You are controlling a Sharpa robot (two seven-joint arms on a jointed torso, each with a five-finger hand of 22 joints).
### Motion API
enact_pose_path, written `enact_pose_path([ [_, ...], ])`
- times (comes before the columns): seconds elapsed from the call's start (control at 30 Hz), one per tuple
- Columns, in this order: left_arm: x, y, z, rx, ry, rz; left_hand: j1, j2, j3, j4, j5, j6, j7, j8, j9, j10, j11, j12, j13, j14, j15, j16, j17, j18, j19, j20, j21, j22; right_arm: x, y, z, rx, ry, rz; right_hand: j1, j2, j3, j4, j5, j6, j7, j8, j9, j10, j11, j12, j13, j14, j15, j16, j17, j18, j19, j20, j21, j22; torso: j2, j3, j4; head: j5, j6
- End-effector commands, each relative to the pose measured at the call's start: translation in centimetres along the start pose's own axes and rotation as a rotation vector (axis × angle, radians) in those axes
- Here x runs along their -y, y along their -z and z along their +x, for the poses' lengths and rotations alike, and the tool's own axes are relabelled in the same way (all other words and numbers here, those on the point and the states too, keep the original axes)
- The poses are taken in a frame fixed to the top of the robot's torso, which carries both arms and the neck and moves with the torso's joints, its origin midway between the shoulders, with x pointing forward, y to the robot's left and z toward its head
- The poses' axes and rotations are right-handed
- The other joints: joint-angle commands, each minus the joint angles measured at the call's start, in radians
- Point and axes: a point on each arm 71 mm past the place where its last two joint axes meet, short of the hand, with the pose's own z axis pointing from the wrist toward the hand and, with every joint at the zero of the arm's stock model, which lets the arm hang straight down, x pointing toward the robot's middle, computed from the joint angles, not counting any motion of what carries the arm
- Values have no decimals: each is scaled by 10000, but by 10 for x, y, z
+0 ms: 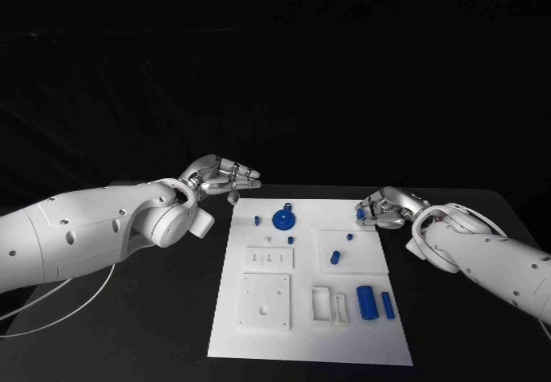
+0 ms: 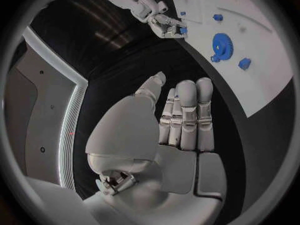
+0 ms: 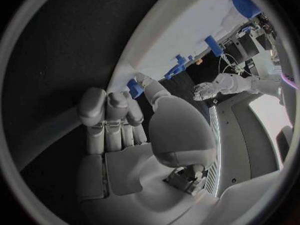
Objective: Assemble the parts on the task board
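Board (image 1: 310, 350) lies mid-tabletop (image 1: 150, 334), long side running away from the robot. Left hand (image 1: 220, 179) is held above the tabletop just off the board's far-left corner, fingers extended side by side, nothing gripped. Right hand (image 1: 381, 208) sits at the board's far-right edge, fingers curled around a small blue part (image 1: 361, 213); the part is seen pinched at the fingertips in the right wrist view (image 3: 134, 88). A blue gear (image 1: 283, 219) stands on the board's far-left area. Two blue cylinders (image 1: 366, 302) lie side by side near the right edge, closer in. A small blue peg (image 1: 335, 256) rests mid-board.
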Motion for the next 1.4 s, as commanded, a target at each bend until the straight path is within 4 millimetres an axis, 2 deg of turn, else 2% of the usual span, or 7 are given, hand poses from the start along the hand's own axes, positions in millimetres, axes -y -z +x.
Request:
enact_pose_path([
  [0.03, 2, 0, 1, -151, -5, 137, -1, -68, -57, -11, 43, -25, 30, -26, -1, -53, -7, -32, -2, 52, 11, -47, 16, 138, 65, -6, -69, -12, 1, 0, 1, -24, 54, 65, -48, 81, 282, -26, -132, 287, -46, 16, 31, 4, -78, 44, 20, 11, -53, -5, 13, 66, 605, -38, 29, 384, -2, 4, 3, -11, -1],
  [0.27, 1, 0, 1, -139, -7, 101, 0, -44, -56, 3, 42, -32, 37, -25, -1, -56, -4, -31, -2, 62, 15, -49, 19, 145, 77, -1, -73, -12, 2, 0, 1, 35, 74, 166, -151, 76, 815, -68, -474, 522, -101, 18, 36, 16, -112, 36, 40, 15, -88, -22, 26, 21, 604, -87, 13, 396, -3, 13, -9, -10, 5],
  [0.8, 1, -1, 1, -131, -15, 32, 1, -18, -51, 35, 11, 8, 33, -20, 7, 11, -11, -28, -1, 59, 25, -57, 22, 149, 77, 8, -79, -8, 0, 0, -2, 498, 33, 192, -130, 270, 882, -53, -836, 1186, -311, 13, 155, 153, -224, 117, 135, 37, -197, -8, 84, -63, 614, -193, 81, 434, 1, 20, 0, -47, 9],
  [0.97, -1, -2, -1, -230, -100, -241, -33, 72, -11, 91, -111, 521, -185, 41, 124, 1061, -344, 57, 31, 68, -155, -65, 25, 98, 72, -94, -76, 4, -6, 2, -4, 542, -16, 216, -95, 298, 642, -59, -904, 1416, -386, 21, 208, 221, -259, 165, 208, 37, -224, 14, 134, -96, 617, -224, 127, 450, -27, 5, -24, -87, 5],
  [1.13, -4, -5, -2, -415, -358, -800, -327, 104, -285, 279, -422, 975, -422, -5, 196, 2496, -785, 8, 61, 389, -510, 83, 134, -126, 215, -457, 8, 45, -19, 2, -12, 462, 106, 243, -90, 301, 446, 14, -1005, 1466, -413, 24, 223, 227, -272, 143, 220, 37, -233, -5, 136, -100, 613, -233, 99, 437, -51, -13, -69, -55, 54],
  [1.23, -4, -9, 1, -640, -488, -1247, -734, 191, -655, 572, -1328, 1121, -530, -3, 200, 3185, -962, 140, 172, 654, -661, 264, 296, -246, 332, -619, 40, 54, -32, 0, -17, 329, 306, 240, -86, 309, 444, 47, -1128, 1482, -422, 24, 228, 232, -276, 145, 229, 37, -235, -9, 140, -102, 613, -237, 95, 434, -112, -21, -99, -79, 61],
  [1.4, -1, -15, 8, -949, -654, -1863, -949, 297, -1187, 697, -1630, 1500, -685, -1, 294, 3255, -1175, 1524, 846, 931, -838, 735, 994, -379, 525, -828, 63, 55, -55, -4, -20, 87, 636, 112, -53, 178, 531, 191, -1241, 1519, -439, 24, 244, 247, -284, 136, 248, 39, -245, -37, 140, -102, 612, -247, 52, 409, -210, -38, -119, -25, 55],
])
